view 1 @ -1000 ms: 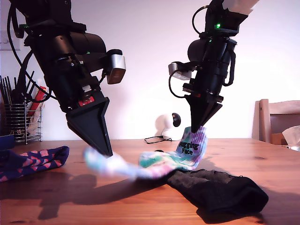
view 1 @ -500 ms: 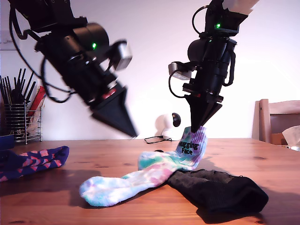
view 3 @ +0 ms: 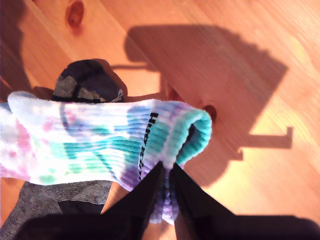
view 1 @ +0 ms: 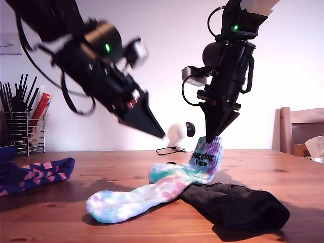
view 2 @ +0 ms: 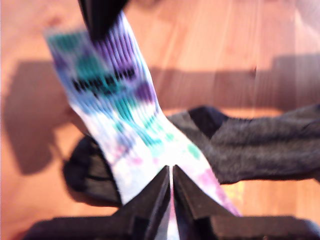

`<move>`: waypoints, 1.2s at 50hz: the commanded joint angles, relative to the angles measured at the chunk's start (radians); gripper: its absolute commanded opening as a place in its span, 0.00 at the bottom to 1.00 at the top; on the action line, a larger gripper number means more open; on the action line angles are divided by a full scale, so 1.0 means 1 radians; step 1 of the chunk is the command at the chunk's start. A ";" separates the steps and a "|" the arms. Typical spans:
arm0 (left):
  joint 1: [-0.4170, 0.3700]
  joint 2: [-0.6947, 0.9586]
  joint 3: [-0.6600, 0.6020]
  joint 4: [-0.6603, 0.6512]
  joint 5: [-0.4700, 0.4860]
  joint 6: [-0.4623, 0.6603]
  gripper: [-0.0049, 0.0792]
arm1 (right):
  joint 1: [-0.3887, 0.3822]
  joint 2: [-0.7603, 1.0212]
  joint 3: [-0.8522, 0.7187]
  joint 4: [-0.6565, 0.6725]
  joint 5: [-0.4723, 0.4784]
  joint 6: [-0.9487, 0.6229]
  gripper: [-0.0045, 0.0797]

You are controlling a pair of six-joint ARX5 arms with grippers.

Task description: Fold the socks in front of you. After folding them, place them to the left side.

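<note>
Right now my second gripper (view 1: 216, 135) has its jaws pinched on the ribbed cuff of the tie-dye sock (view 1: 152, 195), holding that end lifted off the wooden table (view 1: 283, 174); its own camera shows the cuff (view 3: 175, 137) caught between the two black fingers. The rest of this sock trails down to the table, its toe toward the exterior view's left. It drapes across the black sock (view 1: 238, 205), which lies flat beneath it. My first gripper (view 1: 161, 135) hangs in the air above the sock with its jaws nearly together, gripping nothing; its camera is blurred. Far off at the exterior view's left lies the navy sock with pink blocks (view 1: 38, 174), by a wire utensil rack (view 1: 23, 131).
</note>
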 commanded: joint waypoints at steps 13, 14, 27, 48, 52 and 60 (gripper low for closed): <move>-0.005 0.095 -0.004 0.095 0.013 -0.003 0.03 | 0.006 0.017 -0.008 0.003 -0.009 0.001 0.04; -0.007 0.100 -0.004 0.095 0.019 -0.004 0.03 | 0.006 0.017 -0.008 0.003 -0.009 0.001 0.04; -0.014 0.158 -0.004 0.119 0.032 -0.004 0.03 | 0.006 0.017 -0.008 0.002 -0.009 0.002 0.04; -0.014 0.195 -0.004 0.218 -0.045 -0.056 0.03 | 0.079 0.002 0.044 -0.096 -0.139 0.003 0.04; -0.014 0.195 -0.004 0.217 -0.047 -0.056 0.03 | 0.095 -0.003 0.071 -0.116 -0.150 0.012 0.04; -0.014 0.195 -0.004 0.227 -0.058 -0.064 0.03 | 0.129 -0.009 0.114 -0.186 -0.202 0.013 0.04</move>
